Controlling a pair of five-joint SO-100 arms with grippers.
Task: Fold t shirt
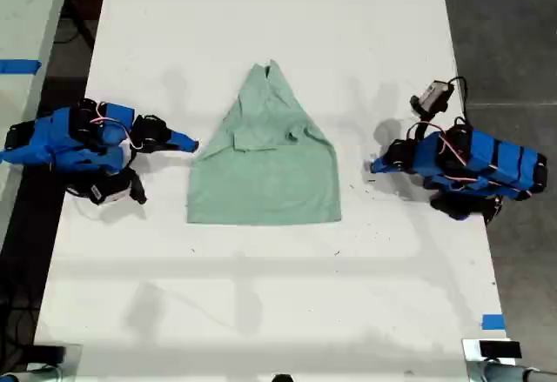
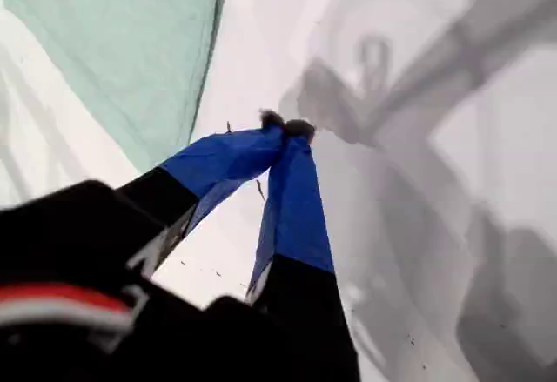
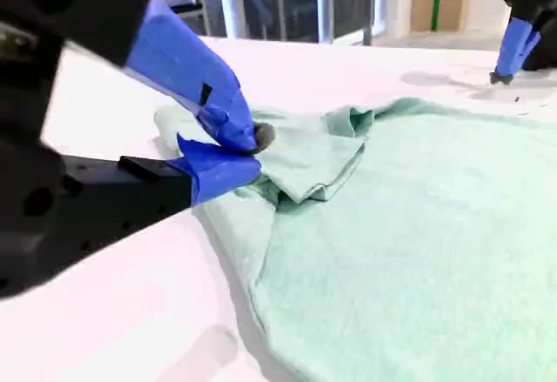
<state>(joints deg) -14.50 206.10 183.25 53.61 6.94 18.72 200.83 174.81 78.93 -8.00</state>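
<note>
Claws first, L to R in the exterior view: my second claw (image 1: pixel 187 144) is at the exterior view's left, low over the counter (image 1: pixel 261 295). Its tip sits just beside the t shirt (image 1: pixel 265 177) edge, the jaws look pinched together, and afaict there's nothing between them.

The t shirt lies mid-counter with the hem toward the exterior view's bottom. Both sleeves are already folded in, so the top narrows to a point, and a loose flap sits near the middle.

My first claw (image 1: pixel 374 166), at the exterior view's right, has its tips touching w/ nothing held. It's on bare counter, apart from the cloth.

Risks, imo:
- With the jaws together, a push at the edge would shove or bunch the cloth instead of grabbing it.
- The loose flap could spring open if it's dragged.
- If only one claw lifts, the fold goes skewed.
</note>
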